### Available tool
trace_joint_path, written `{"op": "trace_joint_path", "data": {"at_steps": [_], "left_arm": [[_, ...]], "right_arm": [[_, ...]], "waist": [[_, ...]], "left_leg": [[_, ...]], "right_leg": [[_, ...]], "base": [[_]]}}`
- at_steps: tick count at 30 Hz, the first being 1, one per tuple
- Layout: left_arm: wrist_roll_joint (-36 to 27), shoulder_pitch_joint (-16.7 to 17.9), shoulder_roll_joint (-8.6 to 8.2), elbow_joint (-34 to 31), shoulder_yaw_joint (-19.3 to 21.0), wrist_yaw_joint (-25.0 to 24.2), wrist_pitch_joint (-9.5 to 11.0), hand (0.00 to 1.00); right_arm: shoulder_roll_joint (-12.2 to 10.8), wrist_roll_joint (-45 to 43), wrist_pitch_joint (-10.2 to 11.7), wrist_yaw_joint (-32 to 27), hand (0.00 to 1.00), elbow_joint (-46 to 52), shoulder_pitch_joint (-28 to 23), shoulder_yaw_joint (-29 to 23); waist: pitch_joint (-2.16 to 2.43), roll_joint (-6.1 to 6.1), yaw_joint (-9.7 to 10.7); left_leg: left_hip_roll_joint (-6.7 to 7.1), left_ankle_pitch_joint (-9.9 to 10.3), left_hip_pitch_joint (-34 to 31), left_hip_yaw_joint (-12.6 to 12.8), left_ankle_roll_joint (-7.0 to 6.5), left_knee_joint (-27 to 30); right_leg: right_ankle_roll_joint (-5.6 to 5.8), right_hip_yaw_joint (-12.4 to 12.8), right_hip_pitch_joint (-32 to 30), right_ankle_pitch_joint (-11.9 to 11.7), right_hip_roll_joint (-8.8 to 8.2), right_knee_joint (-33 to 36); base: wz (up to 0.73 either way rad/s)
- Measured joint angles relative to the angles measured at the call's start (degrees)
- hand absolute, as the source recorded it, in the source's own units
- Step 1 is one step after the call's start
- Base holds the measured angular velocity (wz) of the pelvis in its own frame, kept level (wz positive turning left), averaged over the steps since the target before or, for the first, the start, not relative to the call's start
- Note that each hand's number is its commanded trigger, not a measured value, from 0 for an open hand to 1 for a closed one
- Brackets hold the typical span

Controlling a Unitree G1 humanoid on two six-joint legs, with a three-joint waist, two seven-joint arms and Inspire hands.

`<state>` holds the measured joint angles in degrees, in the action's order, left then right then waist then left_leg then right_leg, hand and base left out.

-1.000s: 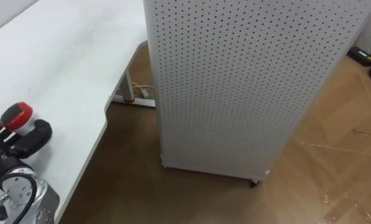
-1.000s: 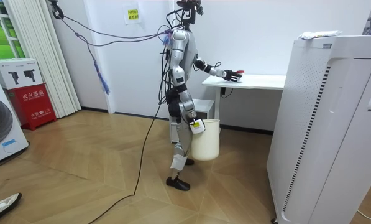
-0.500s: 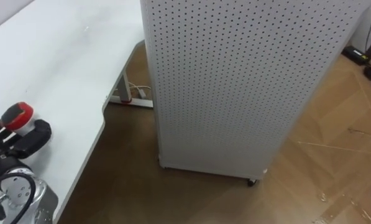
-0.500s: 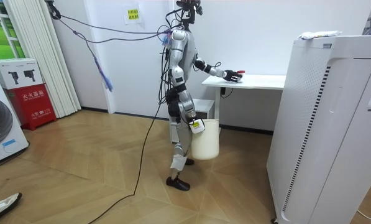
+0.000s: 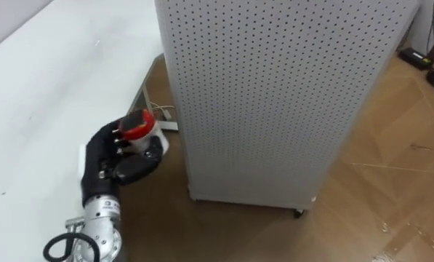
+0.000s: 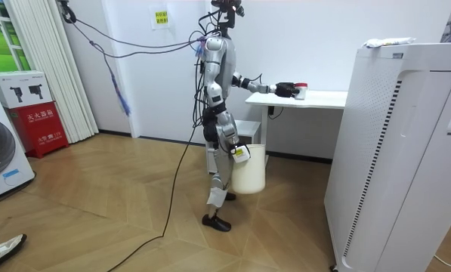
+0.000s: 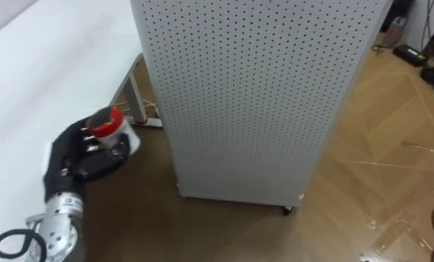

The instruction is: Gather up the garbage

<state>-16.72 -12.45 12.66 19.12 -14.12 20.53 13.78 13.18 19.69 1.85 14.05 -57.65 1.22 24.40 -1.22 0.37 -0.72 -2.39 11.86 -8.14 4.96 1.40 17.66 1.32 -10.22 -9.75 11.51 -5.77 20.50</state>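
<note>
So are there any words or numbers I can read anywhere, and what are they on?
Wall sign: print there, too small to read.
Red box: white characters, too blurred to read.
White box: marks too small to read.
Red-capped bottle in the left hand: no print shows.

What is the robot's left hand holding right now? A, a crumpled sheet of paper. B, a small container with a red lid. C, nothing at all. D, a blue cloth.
B: the left hand has its fingers curled round a small white container with a red lid, at the edge of the white table.
</note>
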Motion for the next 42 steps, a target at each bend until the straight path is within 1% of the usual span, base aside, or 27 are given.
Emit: {"op": "trace_joint_path", "data": {"at_steps": [1,2,4,6,8,11,14,16,17,19,23,25,27,29,32,33,34,36,39,42], "left_arm": [[-0.14,1.08,-0.02,-0.80,-0.71,-1.88,0.01,1.00],[-0.27,1.42,0.00,-0.94,-1.14,-2.80,0.00,1.00],[-0.64,2.57,0.00,-1.16,-2.66,-6.60,-0.02,1.00],[-0.63,3.51,0.02,-1.33,-3.12,-9.56,-0.06,1.00],[-0.72,4.07,0.10,-1.72,-3.13,-12.82,-0.08,1.00],[-0.99,4.10,0.27,-2.44,-3.14,-15.53,-0.08,1.00],[-1.14,4.85,0.33,-2.82,-4.08,-18.08,-0.07,1.00],[-1.06,6.56,0.27,-2.81,-4.40,-20.99,-0.21,1.00],[-1.07,6.94,0.28,-2.81,-4.54,-21.60,-0.30,1.00],[-1.04,7.92,0.32,-2.74,-5.03,-23.73,-1.14,1.00],[0.12,8.55,0.82,-2.28,-5.29,-26.20,-1.28,1.00],[0.76,8.81,1.15,-2.12,-5.35,-27.40,-1.85,1.00],[1.30,8.90,1.30,-1.03,-5.33,-28.48,-1.94,1.00],[1.72,9.10,1.28,0.69,-5.35,-29.11,-2.60,1.00],[4.05,9.78,1.27,2.50,-5.40,-29.99,-4.41,1.00],[4.05,9.79,1.28,2.72,-5.44,-30.19,-4.62,1.00],[3.94,9.83,1.33,3.16,-5.68,-30.24,-4.73,1.00],[3.90,10.12,1.62,3.43,-6.53,-30.30,-4.83,1.00],[3.94,10.38,1.47,3.95,-7.11,-30.33,-4.90,1.00],[3.93,10.38,1.41,7.13,-8.08,-30.29,-4.92,1.00]], "right_arm": [[0.05,-0.02,0.11,0.02,1.00,0.06,0.29,-0.62],[0.07,-0.02,0.12,0.02,1.00,0.06,0.45,-0.80],[0.33,-0.03,0.21,0.01,1.00,0.06,0.99,-1.05],[0.50,0.03,0.39,0.13,1.00,0.06,1.04,-1.68],[0.55,0.05,0.58,0.58,1.00,0.06,1.12,-3.57],[0.65,0.05,0.63,0.70,1.00,0.06,1.33,-4.57],[1.24,0.00,0.62,1.15,1.00,0.03,1.65,-5.58],[1.82,0.02,0.63,1.66,1.00,0.11,2.43,-5.80],[1.92,0.02,0.62,1.73,1.00,0.12,2.59,-5.97],[2.06,0.06,0.62,1.77,1.00,0.12,3.17,-6.97],[2.10,0.09,0.64,1.80,1.00,0.11,4.40,-7.85],[2.09,0.11,0.73,1.80,1.00,0.11,5.02,-8.19],[2.09,0.06,1.04,1.79,1.00,0.11,5.20,-8.27],[2.09,-0.02,1.19,1.79,1.00,0.04,5.28,-8.28],[2.08,-0.02,1.18,1.79,1.00,0.01,5.27,-8.26],[2.08,-0.01,1.18,1.79,1.00,0.01,5.34,-8.26],[2.09,0.01,1.18,1.75,1.00,-0.02,5.49,-8.26],[2.09,0.00,1.18,1.75,1.00,-0.14,5.50,-8.21],[2.04,0.01,1.18,1.77,1.00,-0.23,5.70,-8.06],[2.04,0.06,1.18,1.78,1.00,-0.54,5.77,-7.58]], "waist": [[0.05,0.08,0.09],[0.05,0.09,0.13],[0.05,0.05,0.41],[0.05,0.05,0.48],[0.05,0.05,0.33],[0.06,0.06,0.35],[0.19,0.21,0.39],[0.21,0.21,0.50],[0.23,0.22,0.47],[0.23,0.23,0.54],[0.26,0.28,0.54],[0.29,0.35,0.56],[0.38,0.51,0.49],[0.36,0.78,0.65],[0.32,1.09,0.90],[0.35,1.13,0.90],[0.26,1.27,0.97],[0.24,1.40,1.00],[0.19,1.52,0.88],[0.06,1.58,0.86]], "left_leg": [[0.00,0.00,0.28,0.26,0.00,0.13],[0.01,0.00,0.35,0.31,0.00,0.20],[0.02,0.00,0.39,0.38,0.00,0.26],[0.02,0.00,0.37,0.48,0.00,0.28],[-0.05,0.00,0.36,0.74,0.00,0.10],[-0.12,0.00,0.37,0.98,0.00,0.10],[-0.02,0.00,0.37,1.06,0.00,0.02],[-0.01,0.00,0.18,1.07,0.00,0.00],[-0.01,0.00,0.02,1.07,0.00,0.00],[-0.03,0.00,-0.42,1.05,-0.01,0.02],[-0.04,0.00,-0.74,1.06,-0.01,0.16],[-0.07,0.00,-1.05,1.05,-0.01,0.30],[-0.09,0.00,-1.28,1.07,-0.01,0.30],[-0.09,0.00,-1.35,1.06,-0.01,0.28],[-0.10,0.00,-1.99,1.06,-0.01,0.30],[-0.11,0.00,-2.34,1.07,-0.01,0.39],[-0.15,-0.02,-2.89,1.06,-0.03,0.40],[-0.14,-0.04,-3.83,1.07,-0.06,0.74],[-0.15,-0.06,-5.34,1.21,-0.10,1.22],[-0.25,-0.07,-5.43,1.90,-0.12,1.21]], "right_leg": [[0.00,0.00,0.15,0.01,-0.06,0.06],[0.01,0.00,0.19,0.01,-0.10,0.10],[0.01,-0.08,0.21,0.03,-0.15,0.12],[-0.01,-0.06,-0.04,0.10,-0.17,-0.07],[-0.03,-0.02,-0.39,0.08,-0.16,0.10],[-0.05,0.16,-0.52,0.07,-0.12,0.15],[-0.04,0.52,-0.63,0.05,-0.11,0.10],[-0.05,0.77,-1.03,0.05,-0.06,0.11],[-0.05,0.77,-1.19,0.05,-0.06,0.13],[-0.07,0.68,-1.51,0.02,-0.04,0.24],[-0.03,0.66,-1.59,-0.05,-0.02,0.17],[-0.04,0.59,-1.73,-0.06,0.00,0.15],[-0.06,0.63,-2.01,-0.12,0.04,0.15],[-0.07,0.61,-2.06,-0.14,0.04,0.15],[-0.09,0.63,-2.73,-0.18,0.05,0.31],[-0.09,0.65,-3.12,-0.22,0.05,0.40],[-0.12,0.61,-3.64,-0.39,0.05,0.39],[-0.13,0.63,-4.61,-0.42,-0.02,0.72],[-0.22,0.71,-6.44,-0.47,-0.09,1.51],[-0.25,0.68,-7.07,-0.48,-0.16,2.08]], "base": [[-0.15],[-0.06],[0.00],[-0.02],[-0.07],[-0.05],[-0.06],[-0.06],[0.00],[0.00],[0.00],[0.00],[0.00],[0.00],[0.00],[0.00],[0.00],[0.00],[-0.03],[-0.10]]}}
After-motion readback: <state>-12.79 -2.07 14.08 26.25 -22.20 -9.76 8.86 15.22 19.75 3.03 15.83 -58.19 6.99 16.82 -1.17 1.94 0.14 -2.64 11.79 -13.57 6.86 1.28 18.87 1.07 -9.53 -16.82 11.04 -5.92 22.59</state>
